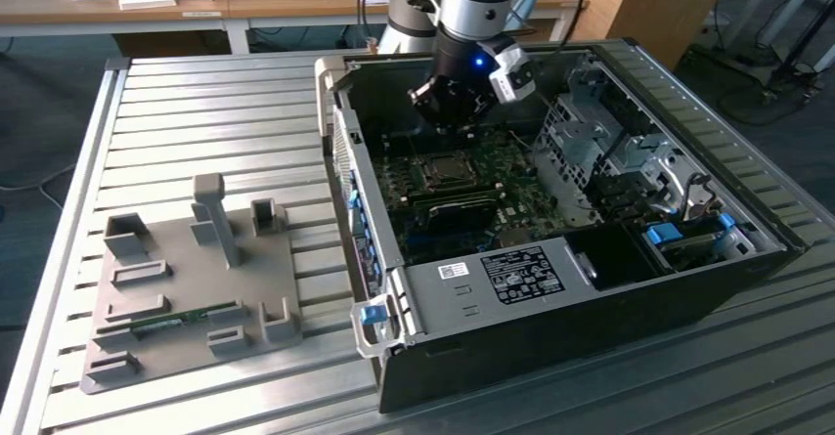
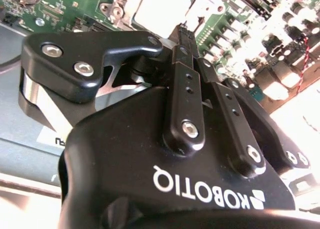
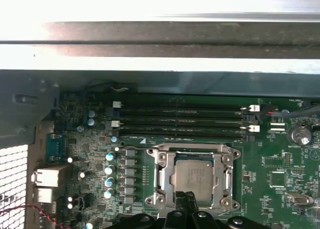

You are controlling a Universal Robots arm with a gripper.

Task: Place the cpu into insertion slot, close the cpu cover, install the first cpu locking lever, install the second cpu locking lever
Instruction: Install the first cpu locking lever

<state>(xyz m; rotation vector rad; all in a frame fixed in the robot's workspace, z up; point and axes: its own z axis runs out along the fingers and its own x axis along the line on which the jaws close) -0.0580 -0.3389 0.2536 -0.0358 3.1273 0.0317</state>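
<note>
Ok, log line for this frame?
cpu: seated | cover: down over it | gripper: shut, at cover edge

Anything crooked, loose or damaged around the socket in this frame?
Nothing stands out. In the first wrist view the cpu sits square in its socket, the cpu cover lies flat around it, and the gripper, shut, hangs at the cover's edge. No damage shows on the motherboard.

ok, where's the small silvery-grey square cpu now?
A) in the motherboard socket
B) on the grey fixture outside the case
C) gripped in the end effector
A: in the first wrist view the small silvery-grey square cpu lies flat on the green motherboard, framed by the silvery metal cpu cover, end effector at its edge.
</note>
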